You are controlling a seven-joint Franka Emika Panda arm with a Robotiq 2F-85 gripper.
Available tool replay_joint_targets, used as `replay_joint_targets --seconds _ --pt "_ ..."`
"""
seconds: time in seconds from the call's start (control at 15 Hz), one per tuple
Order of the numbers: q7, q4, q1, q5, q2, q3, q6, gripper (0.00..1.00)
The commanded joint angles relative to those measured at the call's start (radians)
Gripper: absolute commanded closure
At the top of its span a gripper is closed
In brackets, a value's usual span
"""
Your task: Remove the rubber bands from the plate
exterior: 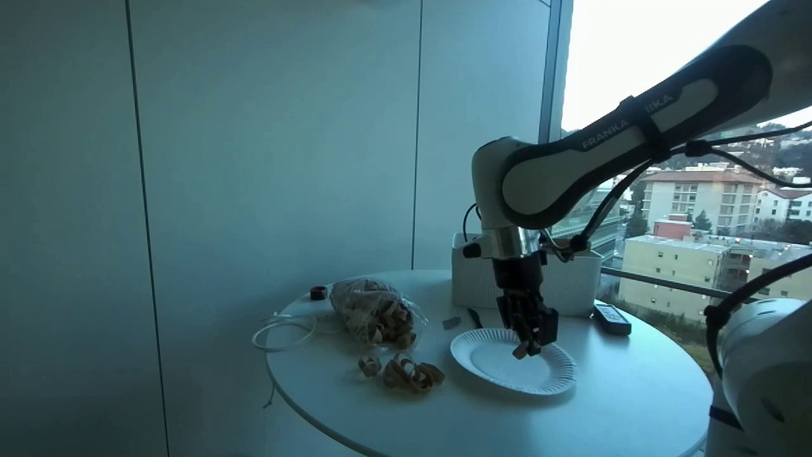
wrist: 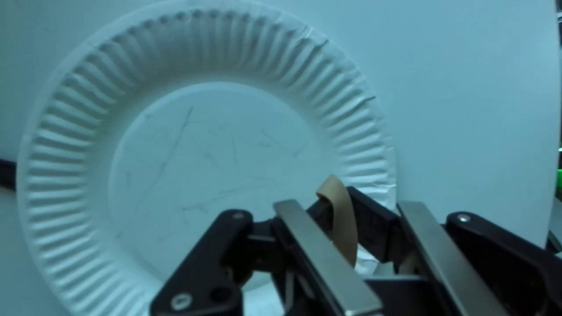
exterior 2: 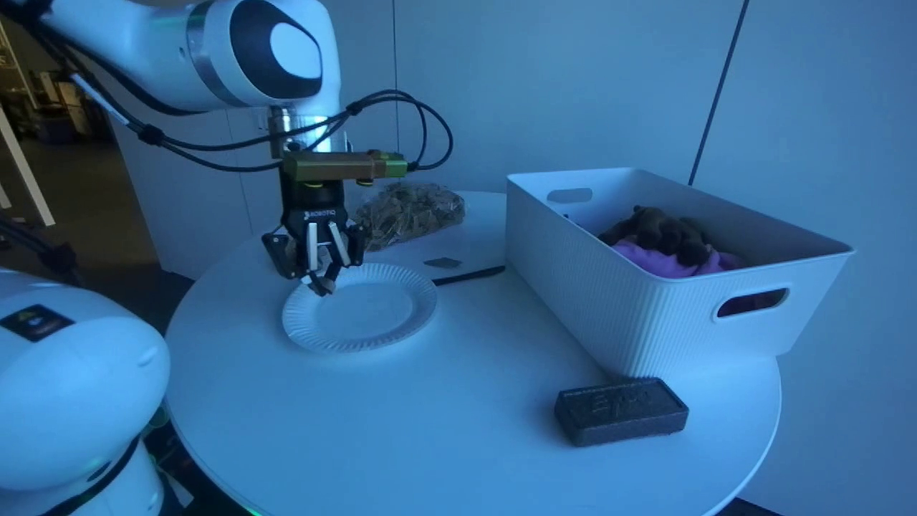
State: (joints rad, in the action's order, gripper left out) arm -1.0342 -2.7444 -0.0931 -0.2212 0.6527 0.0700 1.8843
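On the round surface (exterior: 469,419), the fluted white plate (wrist: 219,153) looks light enough to skid if dragged. Off it, toward nine o'clock in an exterior view, lies a clump of tan-brown loops (exterior: 412,376). The jaws stand narrow, pinching one rubber band (wrist: 343,219) over the plate's four o'clock in the wrist view; whether it touches the plate is unclear. It should prove light, soft, grippy and hard to damage; a firm pinch across the flat strip suits it best.
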Motion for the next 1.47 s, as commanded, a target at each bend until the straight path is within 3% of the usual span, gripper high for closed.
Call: replay_joint_targets --seconds 0.0,0.2,0.33,0.67,0.87,1.07,1.13,1.2,1.4 --pt "0.013 0.002 -0.051 0.027 0.081 -0.025 -0.062 0.98" --pt "0.022 -0.001 -0.117 0.096 0.059 -0.034 -0.015 0.98" --pt "0.090 -0.004 -0.144 0.117 0.027 -0.072 0.083 0.98" --pt "0.389 -0.017 -0.176 0.130 -0.081 -0.176 0.428 0.98" --pt "0.595 -0.021 -0.142 0.057 -0.173 -0.236 0.634 0.98" --pt "0.827 -0.023 -0.041 -0.135 -0.241 -0.323 0.791 0.98" --pt "0.907 -0.024 0.010 -0.213 -0.250 -0.362 0.821 0.65" --pt "0.986 -0.024 0.048 -0.287 -0.253 -0.392 0.835 0.64" --pt "1.141 -0.024 0.085 -0.381 -0.250 -0.443 0.793 0.44"
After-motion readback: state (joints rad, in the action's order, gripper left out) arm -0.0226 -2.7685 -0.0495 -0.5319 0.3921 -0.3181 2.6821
